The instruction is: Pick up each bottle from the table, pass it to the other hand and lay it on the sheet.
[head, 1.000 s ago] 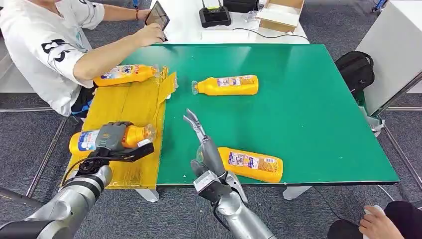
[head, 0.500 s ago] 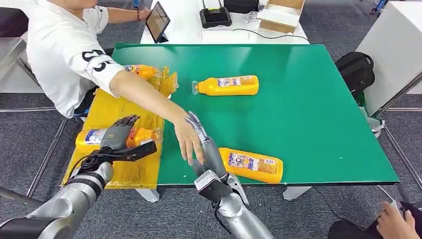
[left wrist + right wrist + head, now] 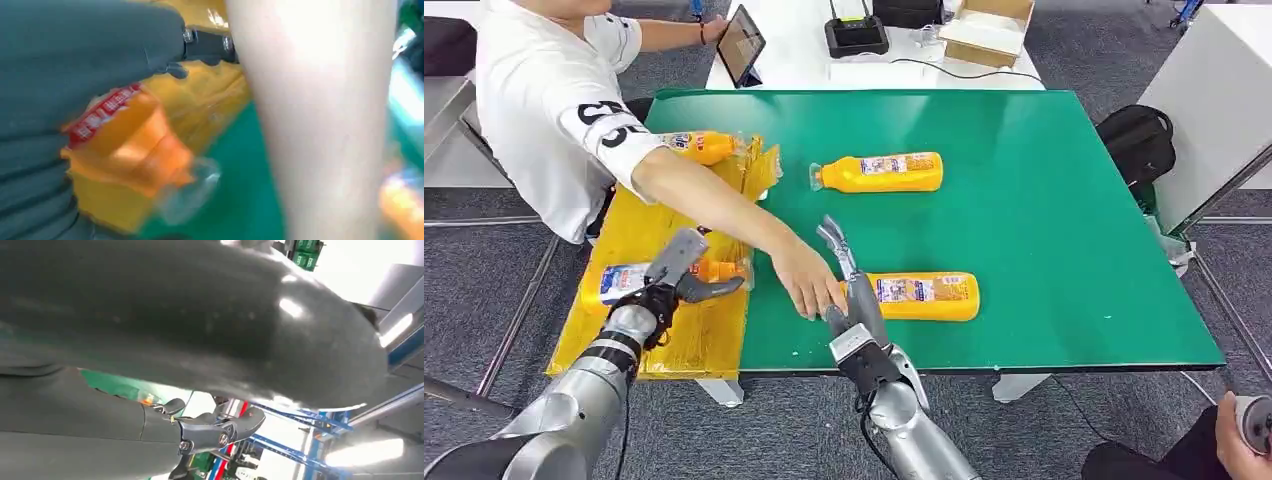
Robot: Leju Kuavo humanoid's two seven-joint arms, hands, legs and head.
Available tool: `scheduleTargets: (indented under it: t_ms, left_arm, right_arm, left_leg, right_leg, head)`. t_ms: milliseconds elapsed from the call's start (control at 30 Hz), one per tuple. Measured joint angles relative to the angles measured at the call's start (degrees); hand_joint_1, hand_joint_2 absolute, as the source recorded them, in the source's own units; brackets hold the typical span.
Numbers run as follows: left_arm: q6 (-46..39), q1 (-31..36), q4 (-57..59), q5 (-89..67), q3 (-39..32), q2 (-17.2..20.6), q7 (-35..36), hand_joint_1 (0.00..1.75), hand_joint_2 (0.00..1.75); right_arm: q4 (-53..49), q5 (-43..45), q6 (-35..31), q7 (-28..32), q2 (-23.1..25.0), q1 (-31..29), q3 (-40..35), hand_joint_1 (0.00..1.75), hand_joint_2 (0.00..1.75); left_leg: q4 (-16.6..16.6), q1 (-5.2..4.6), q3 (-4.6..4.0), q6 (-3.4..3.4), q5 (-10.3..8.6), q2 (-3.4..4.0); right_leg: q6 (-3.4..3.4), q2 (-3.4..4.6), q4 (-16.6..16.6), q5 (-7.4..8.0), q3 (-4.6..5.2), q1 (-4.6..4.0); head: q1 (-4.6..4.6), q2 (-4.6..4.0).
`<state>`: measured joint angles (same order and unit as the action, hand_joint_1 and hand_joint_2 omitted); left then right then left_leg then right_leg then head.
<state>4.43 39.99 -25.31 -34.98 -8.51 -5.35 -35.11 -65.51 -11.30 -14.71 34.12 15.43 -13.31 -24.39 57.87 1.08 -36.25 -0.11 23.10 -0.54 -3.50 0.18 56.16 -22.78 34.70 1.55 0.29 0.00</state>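
On the yellow sheet (image 3: 706, 338) lies an orange bottle (image 3: 623, 279) with a blue-and-white label. My left hand (image 3: 680, 274) hovers over its neck end with fingers spread, gripping nothing. The left wrist view shows that bottle (image 3: 131, 150) close under the hand (image 3: 75, 65). A second bottle (image 3: 698, 146) lies at the sheet's far end. Two more lie on the green table (image 3: 1044, 220): one (image 3: 881, 172) in the middle, one (image 3: 921, 296) near the front. My right hand (image 3: 850, 286) stands open, fingers straight, at that front bottle's neck end, which it hides.
A person in a white shirt reaches across the sheet; their hand (image 3: 803, 287) is at the front bottle's neck end beside my right hand, and their forearm (image 3: 320, 125) passes close to my left hand. A tablet (image 3: 741, 42), a controller (image 3: 856, 31) and a box (image 3: 989, 25) stand beyond the table.
My left hand has let go of the bottle on the sheet and spread its fingers. The person reached in, and the front bottle now lies farther from the edge, turned level. My right hand stayed at about the same height.
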Motion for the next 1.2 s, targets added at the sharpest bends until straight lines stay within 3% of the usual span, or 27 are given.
scheduleTargets:
  t_ms: [100, 133, 333, 467, 567, 700, 833, 1033, 1200]
  left_arm:
    - [-4.37, -1.22, -4.51, 13.2, -4.5, -2.37, -3.3, 0.0, 1.75]
    - [-4.24, -1.63, -6.63, 18.67, -5.62, -3.18, -3.52, 0.0, 1.75]
    - [-3.46, -4.11, -14.14, 31.96, -7.45, -5.29, -3.51, 0.0, 1.75]
    - [-12.97, -8.17, -22.13, 32.57, -6.4, -6.13, -4.96, 0.0, 1.75]
    - [-14.96, -10.61, -26.59, 32.51, -5.48, -6.17, -5.07, 0.0, 1.75]
    - [-22.67, -15.62, -33.56, 30.73, -2.32, -6.24, -5.11, 0.0, 1.75]
    - [-25.18, -21.02, -37.65, 30.17, 2.27, -5.82, -5.13, 0.0, 1.75]
    - [-25.46, -23.76, -40.17, 29.55, 4.46, -5.8, -5.11, 0.0, 1.75]
    - [-25.26, -24.86, -40.15, 27.39, 5.56, -5.8, -5.11, 0.0, 1.75]
  right_arm:
    - [0.48, -1.16, -0.24, -0.5, 0.02, 0.01, 0.09, 0.0, 0.0]
    - [0.77, -1.78, -0.31, -0.74, 0.02, -0.02, 0.09, 0.0, 1.75]
    - [2.55, -4.58, -0.4, -2.66, -0.32, -0.69, 0.09, 0.0, 1.75]
    - [4.3, -9.46, -0.37, -6.66, -2.13, -2.34, 0.07, 0.0, 1.75]
    - [5.07, -10.87, -0.42, -8.07, -3.32, -3.38, 0.07, 0.0, 1.75]
    - [5.75, -18.15, -1.16, -16.6, -7.16, -6.22, 0.37, 0.0, 1.75]
    - [7.65, -23.48, 4.87, -24.63, -12.6, -11.87, 1.4, 0.0, 1.75]
    - [9.16, -24.13, 6.08, -25.97, -15.91, -14.94, 1.7, 0.0, 1.75]
    - [12.73, -25.27, 11.61, -29.33, -17.68, -17.55, 1.46, 0.0, 1.75]
  left_leg:
    - [0.0, 0.01, -0.1, -0.03, -0.02, 0.0]
    - [0.0, 0.0, -0.1, -0.03, -0.02, 0.0]
    - [0.0, 0.01, -0.22, -0.03, -0.01, -0.01]
    - [0.0, 0.01, -0.21, -0.02, -0.01, 0.05]
    - [0.0, 0.01, -0.23, -0.03, -0.02, -0.03]
    - [0.0, -0.03, -0.23, -0.02, -0.01, 0.03]
    - [0.02, -0.08, -0.26, 0.0, -0.01, -0.02]
    - [0.02, -0.04, -0.25, -0.01, -0.01, -0.01]
    - [0.02, 0.0, -0.26, -0.01, -0.01, 0.0]
  right_leg:
    - [0.11, 0.0, 0.01, 0.07, 0.09, -0.01]
    - [0.11, 0.0, 0.01, 0.07, 0.09, -0.01]
    - [0.11, 0.0, 0.01, 0.05, 0.19, -0.02]
    - [0.11, 0.04, -0.01, 0.05, 0.21, -0.02]
    - [0.11, 0.01, -0.01, 0.05, 0.2, -0.02]
    - [0.11, 0.03, -0.02, 0.06, 0.21, 0.01]
    - [0.07, 0.01, -0.04, 0.08, 0.2, 0.06]
    - [0.07, 0.02, -0.02, 0.09, 0.21, 0.01]
    - [0.07, 0.02, -0.02, 0.08, 0.22, -0.02]
  head:
    - [0.02, 0.0]
    - [0.04, 0.0]
    - [0.02, 0.0]
    - [0.02, 0.0]
    - [0.02, 0.0]
    - [-0.02, 0.0]
    - [0.0, 0.0]
    - [0.0, 0.0]
    - [0.02, 0.0]
